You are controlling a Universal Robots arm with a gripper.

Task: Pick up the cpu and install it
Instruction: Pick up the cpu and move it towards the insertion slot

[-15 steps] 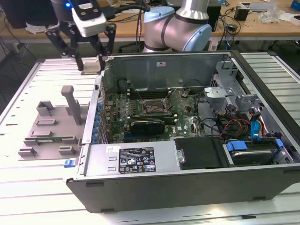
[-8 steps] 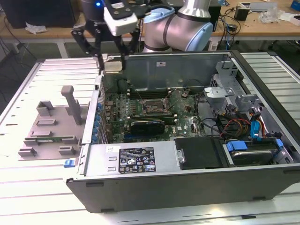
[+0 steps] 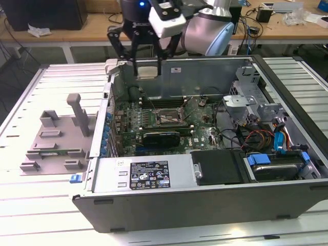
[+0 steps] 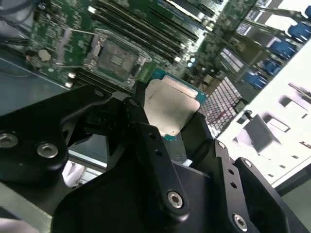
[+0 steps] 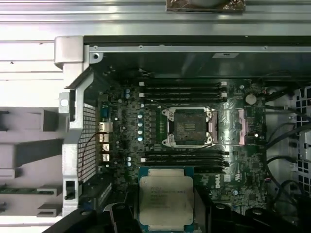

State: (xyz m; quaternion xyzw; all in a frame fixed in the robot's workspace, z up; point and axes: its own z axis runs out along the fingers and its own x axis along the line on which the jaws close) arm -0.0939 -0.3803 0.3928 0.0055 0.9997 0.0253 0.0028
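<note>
Hand (image 3: pixel 147 66) grips the cpu (image 5: pixel 166 196) flat (metal top up) above the open case, with the empty socket (image 5: pixel 188 127) below, slightly toward the exterior view's right.

The arm (image 3: pixel 205 31) reaches in from the far side and points straight down. Its gripper (image 3: pixel 147 66) hangs high, black fingers (image 4: pixel 150 145) closed on opposite edges of the cpu (image 3: pixel 147 72).

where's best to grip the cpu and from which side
Take the cpu by two opposite thin edges, coming from its metal-top side, as the gripper does now. It is a thin flat square, so the edges are the only purchase, and its underside is free for the socket.
</note>
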